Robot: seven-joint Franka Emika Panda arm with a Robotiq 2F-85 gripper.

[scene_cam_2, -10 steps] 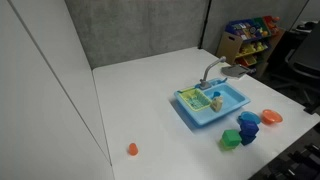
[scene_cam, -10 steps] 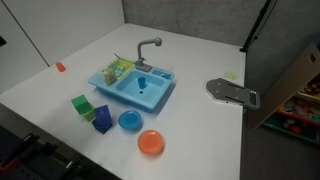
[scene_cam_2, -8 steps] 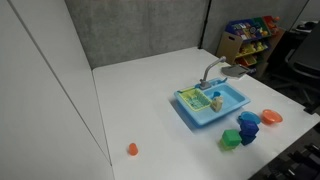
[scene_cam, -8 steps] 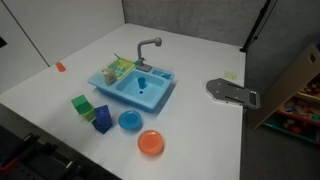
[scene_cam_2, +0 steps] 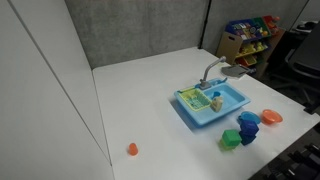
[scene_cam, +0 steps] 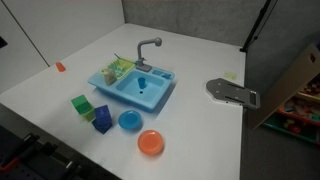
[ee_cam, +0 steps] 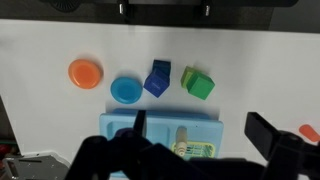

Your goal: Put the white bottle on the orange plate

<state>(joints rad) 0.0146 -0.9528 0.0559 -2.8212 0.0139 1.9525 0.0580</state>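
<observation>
The white bottle (ee_cam: 182,136) lies in the yellow-green rack compartment of a blue toy sink (ee_cam: 118,124). In an exterior view it shows as a small cream shape (scene_cam_2: 215,101). The orange plate (ee_cam: 85,72) rests on the white table in front of the sink and shows in both exterior views (scene_cam: 151,143) (scene_cam_2: 271,117). My gripper (ee_cam: 203,128) is open and empty, high above the sink, its two dark fingers on either side of the rack. The arm does not show in either exterior view.
A round blue dish (ee_cam: 126,90), a blue cube (ee_cam: 159,78) and a green cube (ee_cam: 198,83) lie near the sink. The sink has a grey faucet (scene_cam: 150,45) and a small blue piece (scene_cam: 142,82). A small orange item (scene_cam: 60,67) lies apart. A grey plate (scene_cam: 232,92) is at the table edge.
</observation>
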